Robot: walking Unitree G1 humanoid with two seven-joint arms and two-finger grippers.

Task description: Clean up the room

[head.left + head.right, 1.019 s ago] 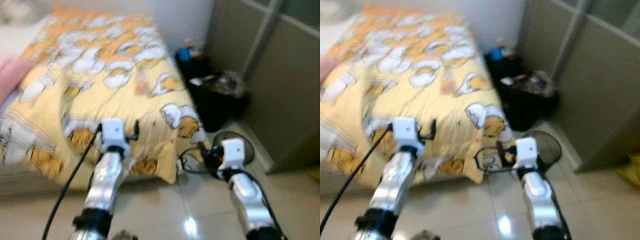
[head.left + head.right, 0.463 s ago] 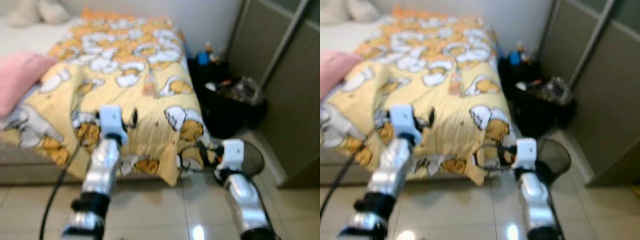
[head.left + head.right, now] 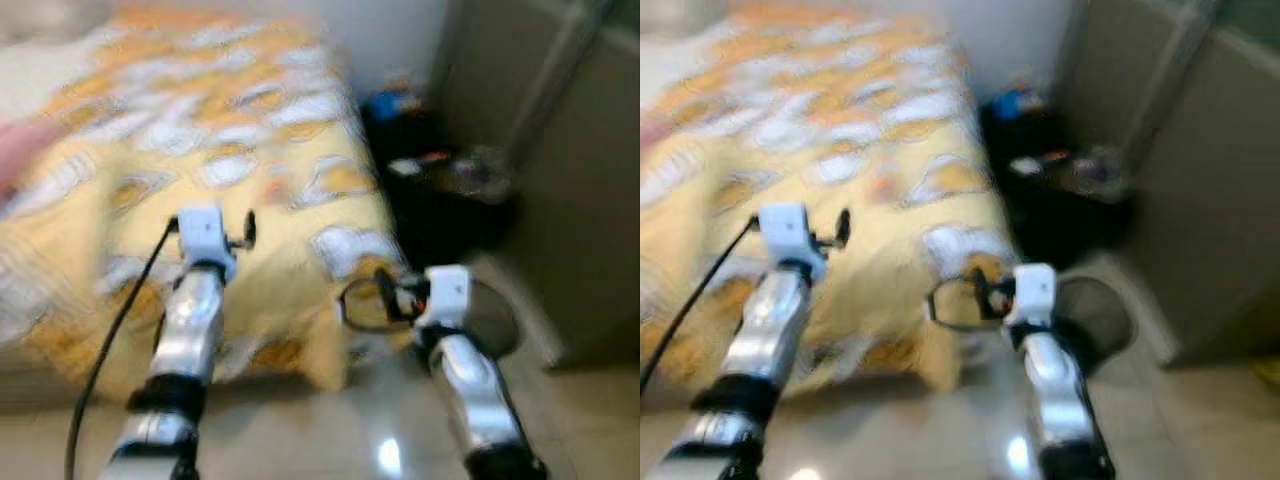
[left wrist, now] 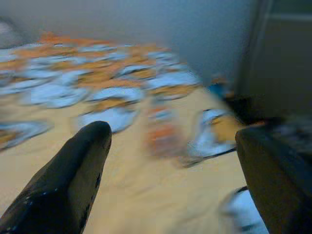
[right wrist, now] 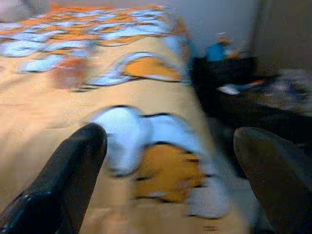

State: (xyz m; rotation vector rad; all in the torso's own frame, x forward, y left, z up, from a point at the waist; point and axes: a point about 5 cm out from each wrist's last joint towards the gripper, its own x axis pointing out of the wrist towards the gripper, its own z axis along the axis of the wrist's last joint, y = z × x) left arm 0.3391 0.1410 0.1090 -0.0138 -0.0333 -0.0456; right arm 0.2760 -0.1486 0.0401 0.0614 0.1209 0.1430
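A bed with a yellow quilt printed with white and orange cartoon shapes lies ahead, blurred by motion. A small orange-pink thing lies on the quilt near its middle; what it is I cannot tell. My left gripper is raised over the quilt's near part, open and empty. My right gripper is held out by the bed's near right corner, open and empty, with a black cable loop beside it.
A pile of black bags or bins with a blue bottle stands right of the bed against the wall. A round mesh waste bin lies by the bed's corner. Grey wardrobe doors stand at right. Pale tiled floor lies in front.
The whole picture has swung and blurred as the camera moved; the pink pillow has slipped to the left edge. Both arms keep the same raised pose, fingers still apart.
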